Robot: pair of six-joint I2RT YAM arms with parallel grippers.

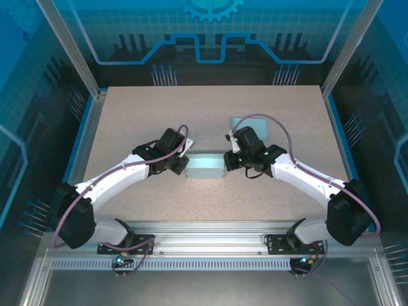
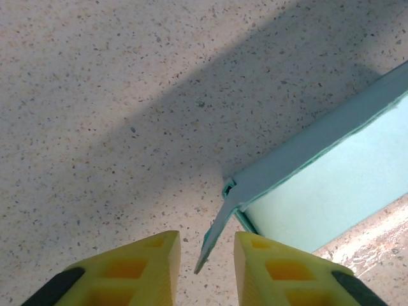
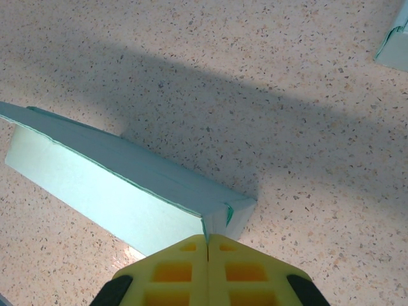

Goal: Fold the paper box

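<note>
The paper box lies in the middle of the table: your left tool is slightly spread around its loose end flap, and your right tool is pressed together at the other end. Pinch the flap squarely near its crease, bracing the box with the right tool

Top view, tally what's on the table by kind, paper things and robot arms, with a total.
Teal paper things: 2, the box and a flatter piece behind it
Robot arms: 2, left arm, right arm
Total: 4
</note>
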